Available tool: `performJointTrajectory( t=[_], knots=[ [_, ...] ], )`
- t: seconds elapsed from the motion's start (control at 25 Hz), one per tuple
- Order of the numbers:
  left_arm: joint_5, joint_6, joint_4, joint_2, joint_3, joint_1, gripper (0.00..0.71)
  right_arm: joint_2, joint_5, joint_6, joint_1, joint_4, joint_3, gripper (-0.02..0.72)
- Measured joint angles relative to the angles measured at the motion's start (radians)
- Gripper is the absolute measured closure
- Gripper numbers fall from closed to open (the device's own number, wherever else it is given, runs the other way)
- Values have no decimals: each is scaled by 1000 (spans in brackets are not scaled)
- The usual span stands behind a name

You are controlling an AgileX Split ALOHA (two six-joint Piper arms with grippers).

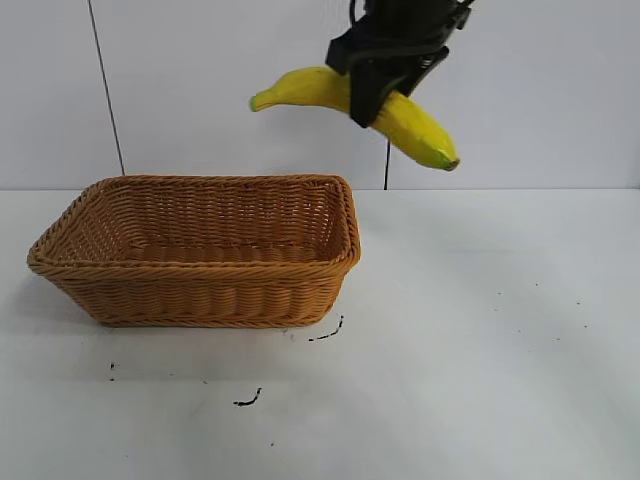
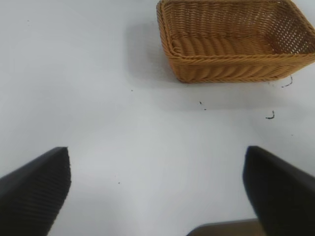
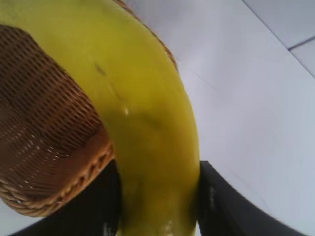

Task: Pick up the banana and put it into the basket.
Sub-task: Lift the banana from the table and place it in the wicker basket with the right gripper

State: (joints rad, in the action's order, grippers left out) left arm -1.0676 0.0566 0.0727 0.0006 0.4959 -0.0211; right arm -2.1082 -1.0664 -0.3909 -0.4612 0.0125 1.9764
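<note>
The right hand [image 1: 378, 98] grips the banana [image 1: 415, 125] at mid-length, high above and just right of the basket [image 1: 200, 285], which lies leftward; the open left hand [image 2: 157, 191] hangs empty over the counter [image 1: 500, 340].

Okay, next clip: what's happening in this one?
The right gripper is shut on a curved yellow banana, held in the air above the right end of the tan woven wicker basket. The basket sits empty on the white table. The left gripper is open, off to the side over bare table.
</note>
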Motion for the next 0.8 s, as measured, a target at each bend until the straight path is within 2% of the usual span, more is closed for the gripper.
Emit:
performJointTrajectory(
  t=[0.2, 0.28, 0.44, 0.56, 0.68, 0.8],
  knots=[
    [0, 0, 0, 0, 0, 0, 20, -100, 6, -12, -88, -1, 92, 402],
    [0, 0, 0, 0, 0, 0, 20, -142, 15, -45, -118, -1, 141, 402],
    [0, 0, 0, 0, 0, 0, 20, -198, 107, -135, -159, 9, 187, 402],
    [0, 0, 0, 0, 0, 0, 20, -225, 190, -186, -173, 42, 190, 402],
    [0, 0, 0, 0, 0, 0, 20, -252, 232, -200, -173, 73, 190, 402],
    [0, 0, 0, 0, 0, 0, 20, -281, 238, -206, -173, 81, 190, 402]
  ],
)
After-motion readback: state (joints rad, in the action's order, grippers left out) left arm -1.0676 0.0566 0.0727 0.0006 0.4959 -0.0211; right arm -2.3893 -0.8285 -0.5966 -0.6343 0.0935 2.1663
